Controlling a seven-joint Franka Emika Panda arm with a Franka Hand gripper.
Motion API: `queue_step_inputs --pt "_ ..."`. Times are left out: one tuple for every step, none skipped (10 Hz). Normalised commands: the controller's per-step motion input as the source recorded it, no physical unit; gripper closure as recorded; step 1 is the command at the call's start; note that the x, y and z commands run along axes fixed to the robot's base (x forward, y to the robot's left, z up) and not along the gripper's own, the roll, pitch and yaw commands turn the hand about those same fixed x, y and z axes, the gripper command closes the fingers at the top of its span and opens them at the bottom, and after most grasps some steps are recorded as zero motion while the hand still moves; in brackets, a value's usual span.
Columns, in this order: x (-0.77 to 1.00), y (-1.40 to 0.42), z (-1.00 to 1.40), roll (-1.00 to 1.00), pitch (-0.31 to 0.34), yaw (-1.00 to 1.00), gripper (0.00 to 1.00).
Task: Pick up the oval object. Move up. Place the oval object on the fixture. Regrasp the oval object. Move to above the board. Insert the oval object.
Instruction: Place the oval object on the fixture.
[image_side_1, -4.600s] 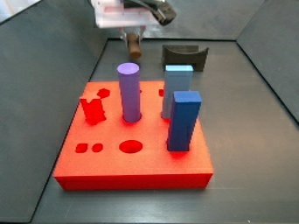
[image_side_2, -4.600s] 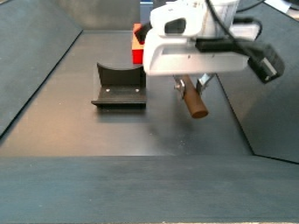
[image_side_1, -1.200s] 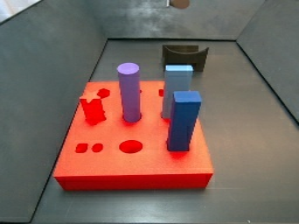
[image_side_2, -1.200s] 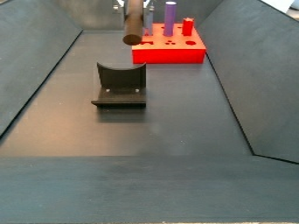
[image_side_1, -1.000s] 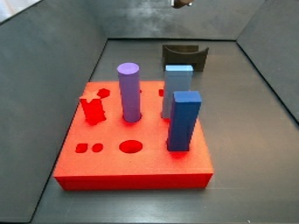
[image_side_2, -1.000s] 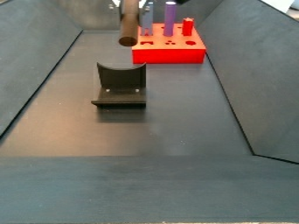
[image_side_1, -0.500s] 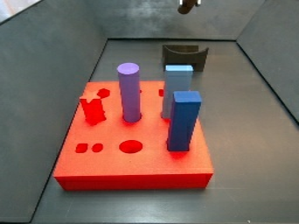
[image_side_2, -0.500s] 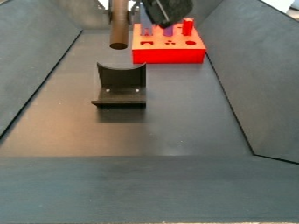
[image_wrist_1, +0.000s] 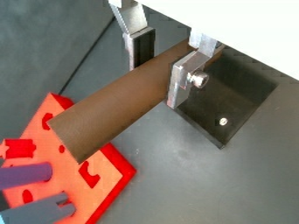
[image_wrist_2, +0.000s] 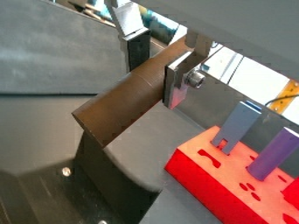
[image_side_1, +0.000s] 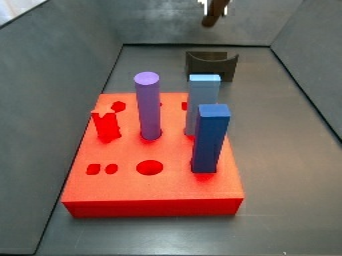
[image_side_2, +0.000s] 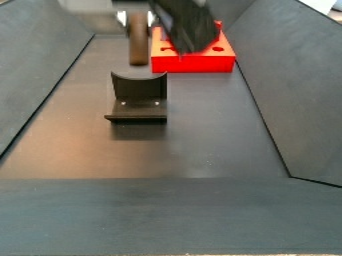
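Note:
My gripper (image_wrist_1: 162, 74) is shut on the oval object (image_wrist_1: 117, 114), a long brown peg, gripping it near one end between the silver fingers (image_wrist_1: 191, 77). It shows the same way in a wrist view (image_wrist_2: 158, 79). In a side view the peg (image_side_2: 136, 40) hangs upright in the air just above the fixture (image_side_2: 136, 98), apart from it. In a side view only the peg's lower end (image_side_1: 213, 13) shows, above the fixture (image_side_1: 210, 64). The red board (image_side_1: 154, 185) lies nearer the camera.
On the board stand a purple cylinder (image_side_1: 147, 105) and two blue posts (image_side_1: 209, 138), with a small red piece (image_side_1: 106, 126) at its left. Dark sloping walls enclose the grey floor (image_side_2: 174, 150). The fixture (image_wrist_1: 237, 96) and the board (image_wrist_1: 65, 171) show in a wrist view.
The gripper has carried the peg sideways and up until it hangs above the fixture. The gripper's body has gone out of a side view. Nothing on the board has moved.

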Motion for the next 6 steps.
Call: queue_step_inputs --pt "0.15 0.14 -1.0 -0.81 0.215 -0.06 1.0" --pt "0.16 0.14 -1.0 -0.7 0.209 -0.09 1.0" --pt "0.17 0.14 -1.0 -0.48 0.177 -0.14 1.0" --pt "0.17 0.14 -1.0 -0.32 0.151 -0.17 1.0" --pt "0.19 0.13 -1.0 -0.2 0.104 -0.19 1.0" --pt "0.16 0.12 -0.84 -0.17 0.067 -0.2 1.0"
